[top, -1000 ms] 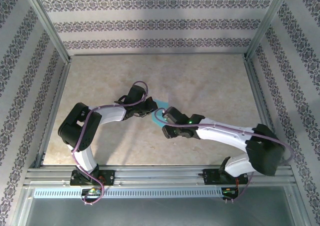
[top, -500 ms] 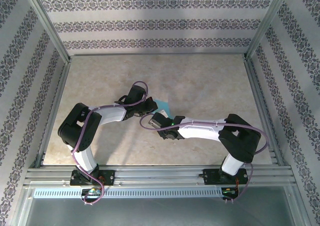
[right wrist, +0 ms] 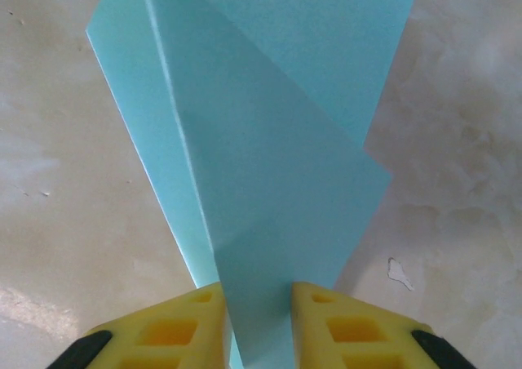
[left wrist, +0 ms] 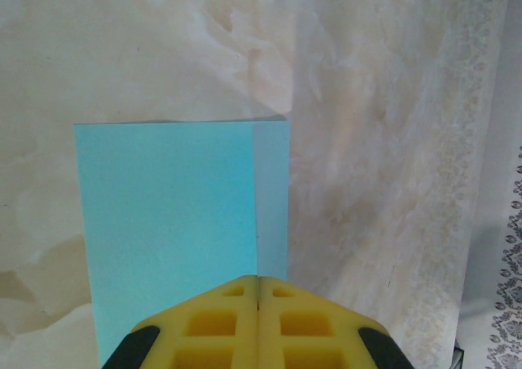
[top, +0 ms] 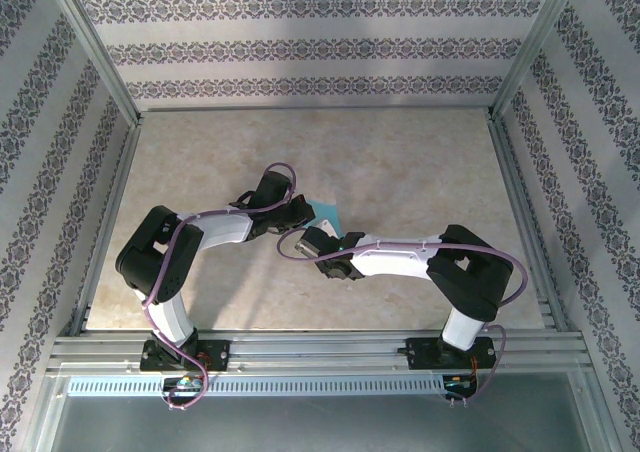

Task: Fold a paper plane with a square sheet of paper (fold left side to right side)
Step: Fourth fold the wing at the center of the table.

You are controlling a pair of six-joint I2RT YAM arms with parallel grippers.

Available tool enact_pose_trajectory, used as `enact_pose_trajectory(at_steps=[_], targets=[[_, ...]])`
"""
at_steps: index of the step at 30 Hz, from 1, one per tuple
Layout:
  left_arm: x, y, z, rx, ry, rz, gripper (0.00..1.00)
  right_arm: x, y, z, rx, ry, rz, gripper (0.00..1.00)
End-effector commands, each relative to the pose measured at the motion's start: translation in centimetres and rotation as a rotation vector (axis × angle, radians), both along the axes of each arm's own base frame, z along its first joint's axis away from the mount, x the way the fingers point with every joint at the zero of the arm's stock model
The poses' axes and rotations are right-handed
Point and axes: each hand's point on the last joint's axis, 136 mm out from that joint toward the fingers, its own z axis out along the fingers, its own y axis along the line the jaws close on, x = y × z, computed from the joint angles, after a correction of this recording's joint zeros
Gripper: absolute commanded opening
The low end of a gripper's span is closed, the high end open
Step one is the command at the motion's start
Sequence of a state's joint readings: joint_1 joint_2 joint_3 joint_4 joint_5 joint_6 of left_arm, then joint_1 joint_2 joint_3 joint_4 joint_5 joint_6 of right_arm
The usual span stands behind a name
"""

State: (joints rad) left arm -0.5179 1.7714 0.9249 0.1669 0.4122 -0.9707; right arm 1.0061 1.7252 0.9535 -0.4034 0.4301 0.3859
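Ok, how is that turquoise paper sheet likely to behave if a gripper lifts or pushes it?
Probably floppy: the turquoise paper sheet is thin, and one flap bends up between the right gripper's fingers. Likely very light, so a push could slide it across the smooth table instead of creasing it. A hard pinch would probably crumple it.

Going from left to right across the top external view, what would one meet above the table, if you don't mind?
In order: left arm's elbow → left gripper → square sheet of paper → right gripper → right arm's elbow.
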Motion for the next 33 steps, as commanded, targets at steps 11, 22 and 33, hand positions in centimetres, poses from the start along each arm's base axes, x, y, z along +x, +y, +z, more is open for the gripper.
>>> enact_pose_trajectory(at_steps=[11, 22, 33], targets=[[-0.4, -0.1, 0.5, 0.012, -0.006, -0.001, 0.06, 0.0, 0.4, -0.6, -0.037, -0.006, 0.013, 0.09], [-1.0, 5.3, 2.3, 0.065, -0.040, 0.047, 0.34, -0.3, 0.0, -0.6, -0.017, 0.021, 0.008, 0.00], [-3.4, 11.3, 4.3, 0.106, -0.054, 0.054, 0.37, -2.0, 1.4, 0.0, 0.331, 0.309, 0.039, 0.00]])
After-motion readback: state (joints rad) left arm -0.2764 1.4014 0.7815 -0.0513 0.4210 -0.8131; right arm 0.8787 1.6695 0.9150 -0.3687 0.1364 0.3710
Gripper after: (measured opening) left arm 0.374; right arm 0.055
